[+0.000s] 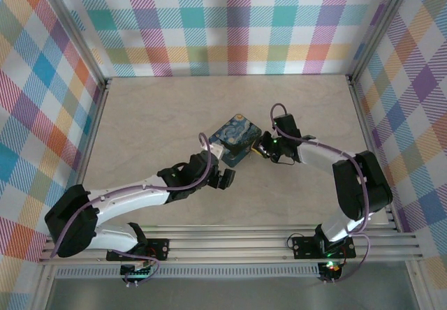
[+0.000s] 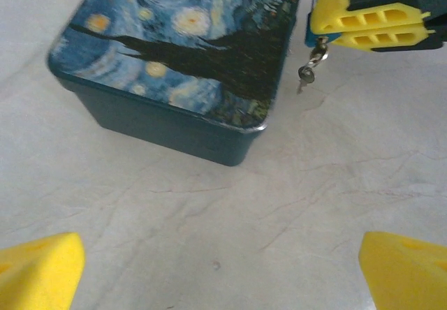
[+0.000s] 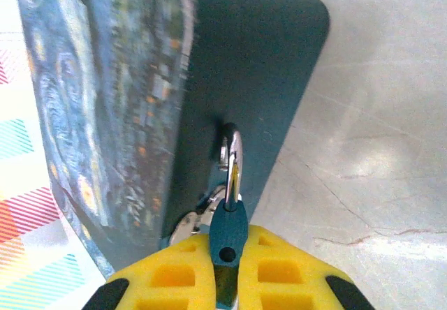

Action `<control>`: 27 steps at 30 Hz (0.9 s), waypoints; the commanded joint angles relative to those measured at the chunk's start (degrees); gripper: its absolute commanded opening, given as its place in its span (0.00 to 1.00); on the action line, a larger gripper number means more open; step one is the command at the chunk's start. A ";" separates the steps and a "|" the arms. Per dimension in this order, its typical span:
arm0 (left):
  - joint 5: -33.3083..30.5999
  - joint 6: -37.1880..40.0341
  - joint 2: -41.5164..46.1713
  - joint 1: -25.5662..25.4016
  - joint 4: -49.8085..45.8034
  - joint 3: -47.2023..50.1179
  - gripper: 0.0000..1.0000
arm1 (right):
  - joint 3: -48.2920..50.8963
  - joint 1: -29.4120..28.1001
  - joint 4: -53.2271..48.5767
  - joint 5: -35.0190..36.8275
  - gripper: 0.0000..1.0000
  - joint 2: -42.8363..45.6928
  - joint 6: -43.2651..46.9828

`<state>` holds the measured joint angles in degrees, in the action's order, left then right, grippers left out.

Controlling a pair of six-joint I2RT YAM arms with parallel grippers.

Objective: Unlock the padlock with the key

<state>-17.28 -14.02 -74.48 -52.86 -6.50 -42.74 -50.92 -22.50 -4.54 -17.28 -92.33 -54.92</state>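
Observation:
The padlock has a blue body and a metal shackle that runs up against the side of the dark-blue painted box. My right gripper is shut on the padlock's body, its yellow fingers beside the box's corner. A small silvery key dangles from a ring just below those fingers. My left gripper is wide open over bare table, a short way in front of the box, with nothing between its fingers. From above, the left gripper sits near the box's front corner and the right gripper at its right side.
The box stands mid-table on a pale marbled surface. Plaid walls and aluminium rails close in the left, right and far sides. Open table lies behind the box and to both sides.

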 commanded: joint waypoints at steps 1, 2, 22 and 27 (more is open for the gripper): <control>-3.82 0.02 1.83 2.10 -7.60 -3.69 1.00 | -3.91 0.34 -7.14 1.00 0.00 1.25 4.11; -4.77 -0.72 2.02 2.76 -10.01 -4.74 1.00 | -4.75 0.35 -8.87 1.23 0.00 1.68 4.59; -6.11 -24.61 18.76 24.04 -36.01 -3.82 1.00 | -22.10 -20.94 -22.72 3.48 0.01 -7.11 12.05; -4.25 -26.01 22.95 25.90 -37.39 -0.26 1.00 | -26.45 -27.15 -21.64 1.13 0.02 -14.64 11.67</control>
<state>-23.09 -37.23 -53.06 -27.88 -40.91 -44.64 -74.70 -47.33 -25.15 -14.41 -104.07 -44.07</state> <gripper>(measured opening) 0.999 0.109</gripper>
